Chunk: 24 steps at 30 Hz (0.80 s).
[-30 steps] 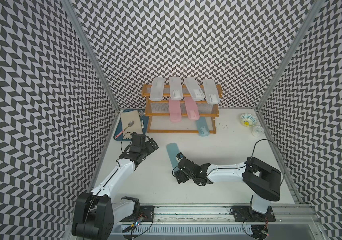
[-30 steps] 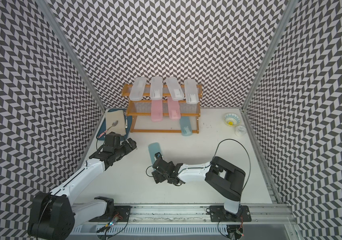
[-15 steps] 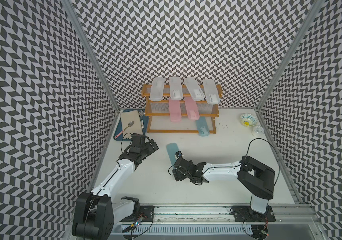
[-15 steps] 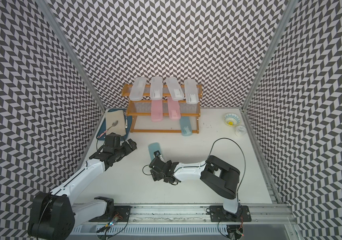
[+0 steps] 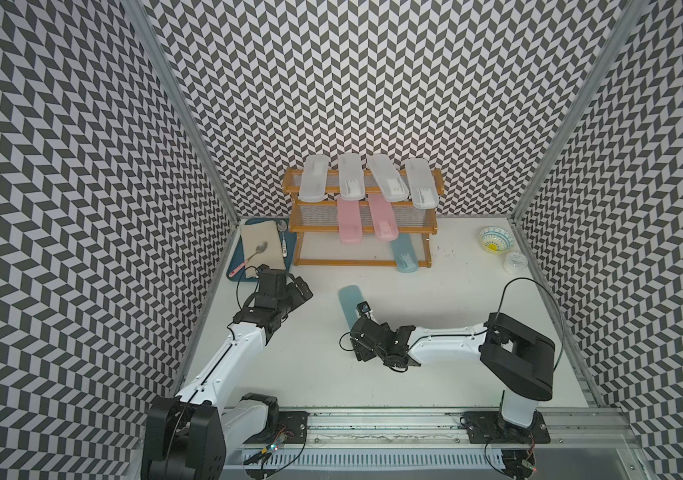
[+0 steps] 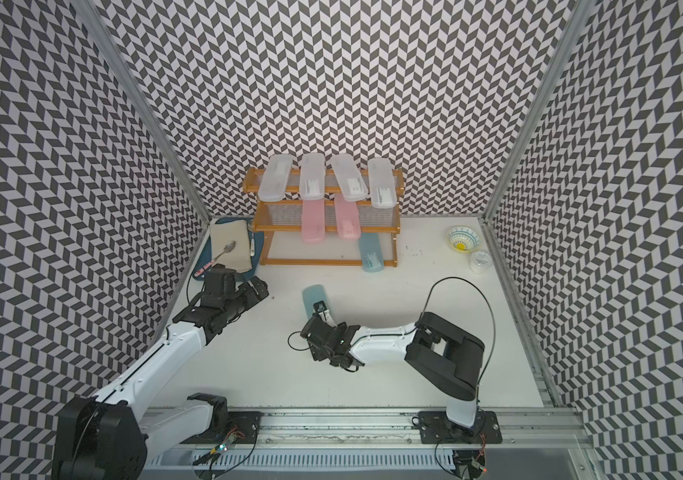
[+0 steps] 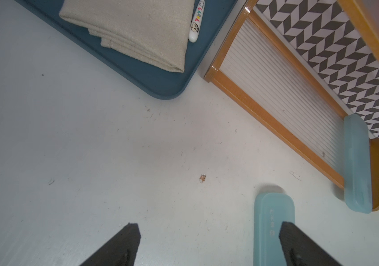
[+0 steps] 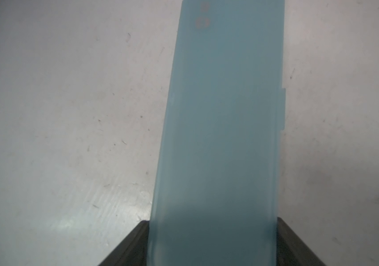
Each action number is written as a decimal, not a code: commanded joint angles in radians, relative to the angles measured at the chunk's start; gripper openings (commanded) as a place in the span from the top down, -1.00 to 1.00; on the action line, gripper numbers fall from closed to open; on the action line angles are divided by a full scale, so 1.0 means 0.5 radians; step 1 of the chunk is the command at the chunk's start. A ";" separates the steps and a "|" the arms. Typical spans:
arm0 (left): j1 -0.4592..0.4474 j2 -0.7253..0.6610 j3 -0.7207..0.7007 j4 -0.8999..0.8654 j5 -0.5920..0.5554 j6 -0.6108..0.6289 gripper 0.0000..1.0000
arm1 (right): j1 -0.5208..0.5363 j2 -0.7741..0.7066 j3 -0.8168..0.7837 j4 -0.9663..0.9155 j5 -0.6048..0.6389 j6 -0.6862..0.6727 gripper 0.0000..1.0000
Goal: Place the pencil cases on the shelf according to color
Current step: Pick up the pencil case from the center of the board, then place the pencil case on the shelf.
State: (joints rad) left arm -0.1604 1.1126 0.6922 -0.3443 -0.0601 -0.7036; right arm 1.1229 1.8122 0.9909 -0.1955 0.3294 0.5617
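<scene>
A teal pencil case (image 5: 349,302) (image 6: 312,300) lies flat on the white table, in front of the shelf (image 5: 356,262) (image 6: 310,262). My right gripper (image 5: 359,319) (image 6: 320,318) (image 8: 212,230) is shut on its near end, a finger against each long side. Further along, the case (image 8: 223,115) rests on the table. My left gripper (image 5: 302,291) (image 6: 259,289) (image 7: 208,226) hangs open and empty to the case's left. Several white cases (image 5: 313,183) lie on the top tier, two pink ones (image 5: 350,220) on the middle tier, and one teal case (image 5: 404,255) (image 7: 356,165) on the bottom tier.
A dark blue tray (image 7: 137,76) left of the shelf holds a folded beige cloth (image 5: 261,245) and a pink-handled spoon (image 5: 246,259). A patterned bowl (image 5: 495,240) and a small white jar (image 5: 514,262) stand at the back right.
My right gripper has stayed at the teal case's near end and its jaws have narrowed onto the case. The left arm has not moved.
</scene>
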 commanded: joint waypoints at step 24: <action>0.327 0.117 0.528 -0.075 -0.049 0.510 -0.99 | -0.300 0.736 1.190 0.147 -0.154 -0.002 -0.26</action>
State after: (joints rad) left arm -0.0025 1.1744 0.9607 -0.3908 -0.0818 -0.5049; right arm 0.9726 2.1468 1.5204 -0.1993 0.2424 0.5564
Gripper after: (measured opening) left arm 0.993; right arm 0.762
